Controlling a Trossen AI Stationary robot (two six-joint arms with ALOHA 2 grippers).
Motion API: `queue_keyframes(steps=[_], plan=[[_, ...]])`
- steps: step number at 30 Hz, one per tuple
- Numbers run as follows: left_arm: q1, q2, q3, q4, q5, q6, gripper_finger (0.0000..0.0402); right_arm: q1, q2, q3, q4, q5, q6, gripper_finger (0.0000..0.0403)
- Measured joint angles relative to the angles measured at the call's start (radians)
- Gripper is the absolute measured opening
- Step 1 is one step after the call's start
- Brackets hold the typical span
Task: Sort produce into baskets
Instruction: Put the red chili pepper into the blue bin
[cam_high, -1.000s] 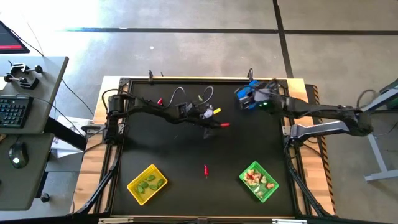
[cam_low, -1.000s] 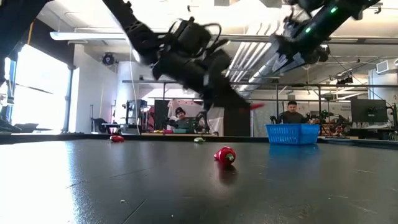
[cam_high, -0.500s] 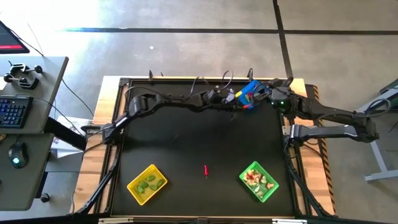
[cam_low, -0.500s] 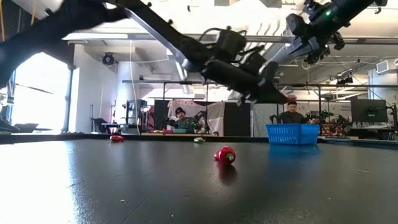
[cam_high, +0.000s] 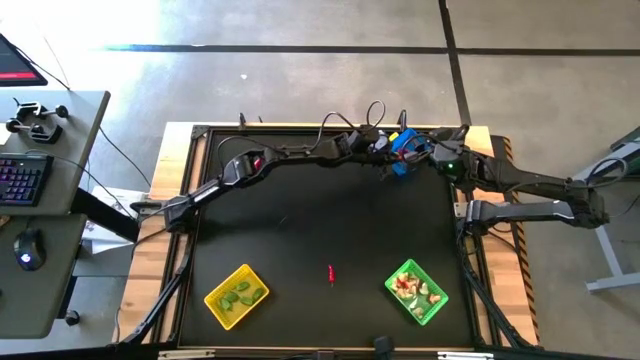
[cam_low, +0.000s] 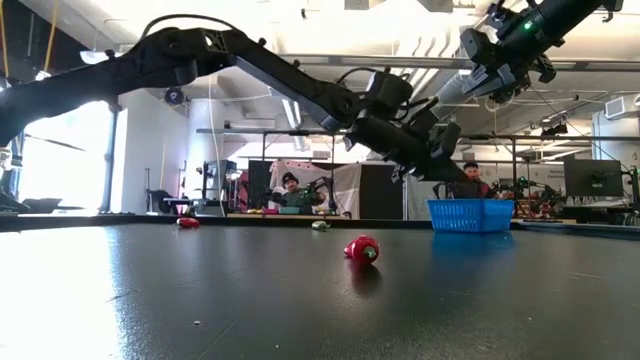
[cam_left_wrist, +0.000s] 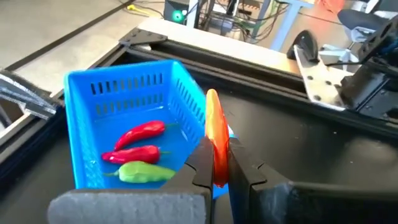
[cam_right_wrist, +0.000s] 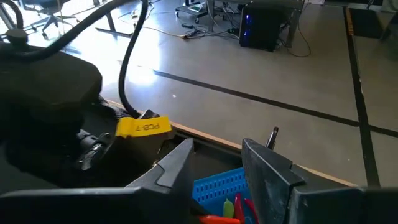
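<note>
Stretching right across the black table (cam_high: 300, 230), the left arm has its left gripper (cam_left_wrist: 216, 169) at the blue basket (cam_left_wrist: 124, 134) in the far right corner, fingers pinched tight on a thin orange chili (cam_left_wrist: 215, 140) that stands upright just past the basket's near wall. The right gripper (cam_right_wrist: 214, 171) hangs over the same basket with its fingers spread and nothing between them. Two red chilies and one green pod already lie in the blue basket. The yellow basket (cam_high: 237, 295) holds green pieces; the green basket (cam_high: 417, 291) holds pale ones. One red chili (cam_high: 331, 272) lies loose between those two. These toys look light, stiff and smooth, likely to roll or pop from a pinch, so I'd grip each across its middle.
</note>
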Motion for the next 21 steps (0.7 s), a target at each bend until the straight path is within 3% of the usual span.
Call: queue_keyframes(steps=[9,21], plan=[[0.013,0.002,0.000,-0.002,0.008,0.016,0.0005,0.000,0.000,0.000,0.001,0.000,0.012,0.0126],[0.009,0.002,0.000,0.003,-0.003,0.016,0.0111,0.000,0.000,0.000,0.001,-0.007,0.030,0.0126]])
